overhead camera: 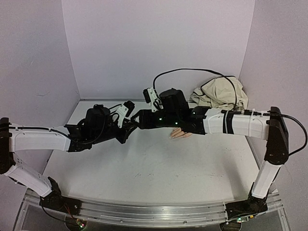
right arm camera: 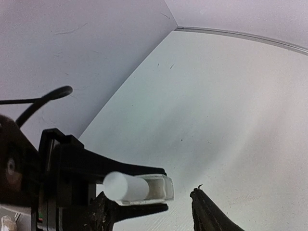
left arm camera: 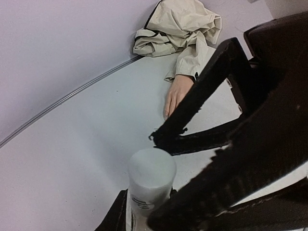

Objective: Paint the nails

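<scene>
Top external view: peach-coloured mannequin hand [overhead camera: 181, 133] lies flat on white table [overhead camera: 144, 168], fingers pointing left, beige crumpled sleeve [left arm camera: 178, 24] behind it. It sits right of both grippers and well apart from them. Its nails [left arm camera: 166, 113] are tiny, pale, too small for detail. Mid-table, left gripper [overhead camera: 127, 126] is clamped on small whitish bottle [left arm camera: 151, 175]. The right gripper [overhead camera: 136, 117] is by the bottle top w/ jaws apart, holding nothing.
</scene>
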You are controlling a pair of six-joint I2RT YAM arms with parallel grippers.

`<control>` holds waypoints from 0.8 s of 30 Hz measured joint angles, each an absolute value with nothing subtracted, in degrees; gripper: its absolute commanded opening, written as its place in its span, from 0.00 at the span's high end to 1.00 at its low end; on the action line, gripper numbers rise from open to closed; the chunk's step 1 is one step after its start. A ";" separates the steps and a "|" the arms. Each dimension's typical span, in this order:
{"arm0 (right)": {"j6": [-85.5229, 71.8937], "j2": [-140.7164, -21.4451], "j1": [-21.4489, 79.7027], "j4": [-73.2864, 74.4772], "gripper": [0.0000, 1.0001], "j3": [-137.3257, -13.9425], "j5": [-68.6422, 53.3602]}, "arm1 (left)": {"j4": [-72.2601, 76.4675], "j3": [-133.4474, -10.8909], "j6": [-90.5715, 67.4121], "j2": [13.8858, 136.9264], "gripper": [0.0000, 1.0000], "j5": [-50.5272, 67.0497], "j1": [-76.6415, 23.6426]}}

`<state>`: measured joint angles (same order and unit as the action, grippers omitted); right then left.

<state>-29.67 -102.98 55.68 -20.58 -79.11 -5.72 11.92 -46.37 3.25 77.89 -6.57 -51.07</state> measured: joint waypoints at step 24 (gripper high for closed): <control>-23.97 -101.23 52.07 -29.47 1.00 -70.65 -22.85 | 8.12 -45.19 3.44 77.62 1.00 9.21 -50.52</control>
<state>-23.97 -101.23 52.07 -29.47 -70.65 -22.85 8.12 -45.19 3.44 77.62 9.21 -50.52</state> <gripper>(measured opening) 0.124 0.221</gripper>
